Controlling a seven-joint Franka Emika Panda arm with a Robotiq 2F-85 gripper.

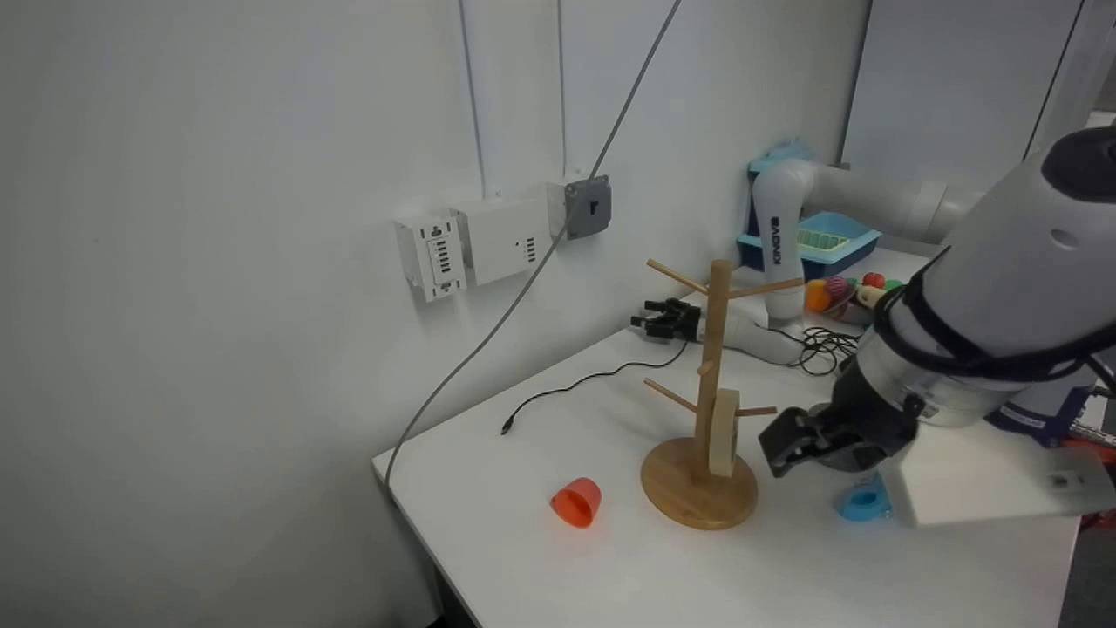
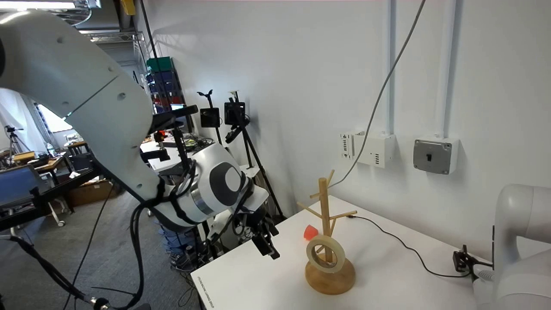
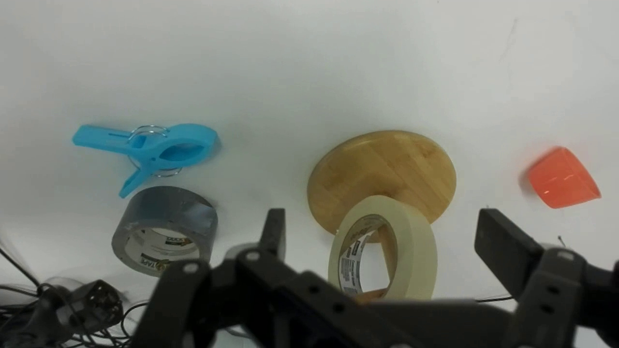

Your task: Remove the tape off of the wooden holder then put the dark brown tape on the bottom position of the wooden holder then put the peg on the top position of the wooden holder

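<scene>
The tape (image 3: 420, 251), a cream-beige ring, hangs on a lower arm of the wooden holder (image 3: 401, 164); in both exterior views it leans by the post, above the round base. In the wrist view my gripper (image 3: 387, 237) is open, its fingers wide to either side of the ring with space between. An exterior view shows the gripper (image 2: 271, 242) apart from the holder. The duct tape (image 3: 167, 208), a dark grey roll, lies on the table left of the holder in the wrist view. Just beside it is the peg (image 3: 179, 145), a light blue clip, also visible in an exterior view (image 1: 865, 501).
An orange cup (image 3: 561, 179) lies on its side, on the holder's opposite side from the roll. Behind the holder a thin black cable (image 1: 602, 373) runs over the table. A second grey robot arm (image 1: 779, 227) and a blue tray (image 1: 833, 253) occupy the far end.
</scene>
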